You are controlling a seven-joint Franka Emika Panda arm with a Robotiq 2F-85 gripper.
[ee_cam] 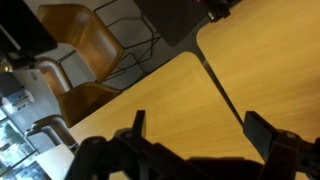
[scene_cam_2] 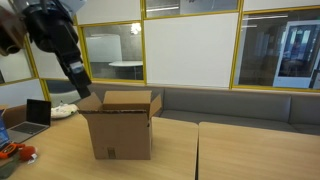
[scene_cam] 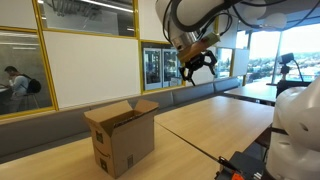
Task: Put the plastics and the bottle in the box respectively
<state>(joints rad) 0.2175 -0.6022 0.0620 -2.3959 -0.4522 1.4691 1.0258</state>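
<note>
An open cardboard box (scene_cam: 122,136) stands on the wooden table, flaps up; it also shows in an exterior view (scene_cam_2: 120,124). My gripper (scene_cam: 199,66) hangs high above the table, well away from the box, with its fingers spread and nothing between them. In the wrist view the two fingers (ee_cam: 195,128) are wide apart over bare wooden tabletop (ee_cam: 170,95). No plastics and no bottle show in any view.
The tables (scene_cam: 210,115) are joined along dark seams. A grey bench (scene_cam_2: 240,103) runs along the glass wall. A laptop (scene_cam_2: 37,114) and white items (scene_cam_2: 63,111) lie at the table's far side. Brown chairs (ee_cam: 85,35) show in the wrist view.
</note>
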